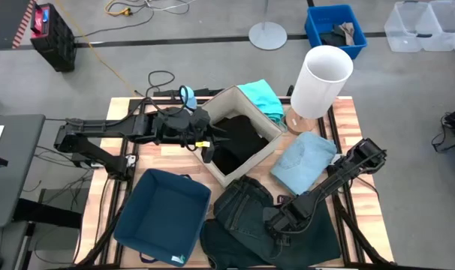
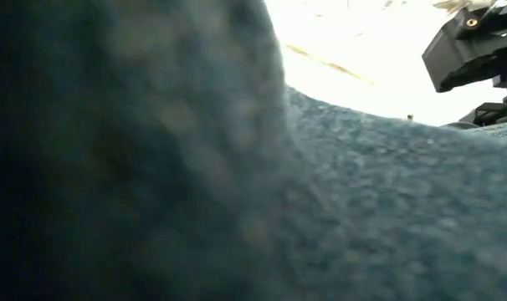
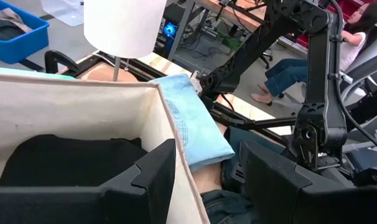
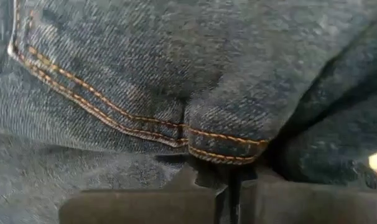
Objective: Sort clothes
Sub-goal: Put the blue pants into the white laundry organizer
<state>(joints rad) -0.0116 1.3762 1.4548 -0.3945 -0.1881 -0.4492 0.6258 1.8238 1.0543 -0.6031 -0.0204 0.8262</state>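
Dark green-black denim jeans (image 1: 246, 225) are found crumpled at the near edge of the wooden counter (image 1: 348, 120), just beside the empty navy fabric box (image 1: 164, 216). Pressed down on them is the right gripper (image 1: 276, 223), its jaws closed together on a stitched fold of the denim (image 4: 223, 140), as seen in the right wrist view. The low view is almost wholly blocked by dark blue cloth. Further back, a pale blue folded garment (image 1: 304, 160) lies flat on the counter, beside the beige fabric box (image 1: 226, 101). A black garment (image 1: 239, 142) is seen lying inside that box. The left gripper (image 1: 209, 142) is held over the box's rim, its jaws spread with nothing between them. Beyond the box, a turquoise garment (image 1: 262, 97) lies by its far corner, near a white cylindrical lamp (image 1: 320, 81).
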